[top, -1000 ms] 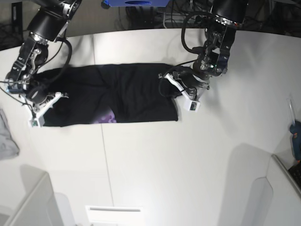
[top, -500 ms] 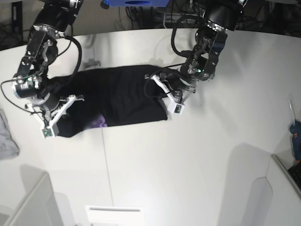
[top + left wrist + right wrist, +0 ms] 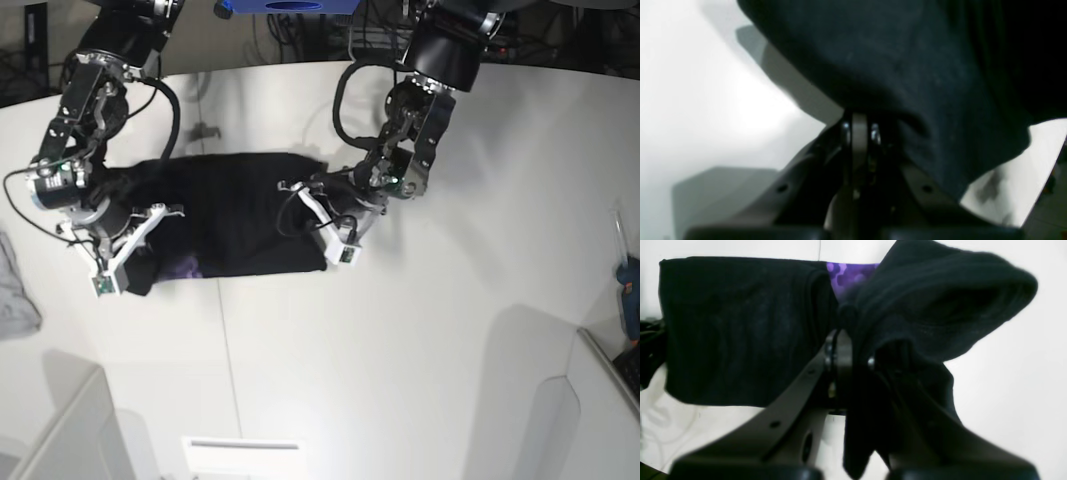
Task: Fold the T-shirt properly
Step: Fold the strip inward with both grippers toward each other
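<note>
Over the last second the left arm has swung toward the left of the base view, and the T-shirt [image 3: 240, 215] has been dragged with it and drawn shorter, its right edge now sitting well left of where it lay. It lies on the white table [image 3: 430, 340] as a dark band in the far-left part of the surface, between the two arms. The left gripper [image 3: 335, 230], at the band's right end, has its fingers pressed together on a fold of black cloth, which the left wrist view shows draping over and past the jaws. The right gripper [image 3: 120, 262], at the band's left end, is likewise clamped on a bunched hem, with a patch of the purple print [image 3: 845, 275] showing behind it. The cloth looks light, soft and limp: it sags and puckers wherever it is lifted and will hold no shape of its own, so it probably slides easily on the smooth table. Corners and doubled hems seem the best places to hold it, pinching through all layers. A small grey cloth [image 3: 15, 290] lies at the left edge, apart from it.
</note>
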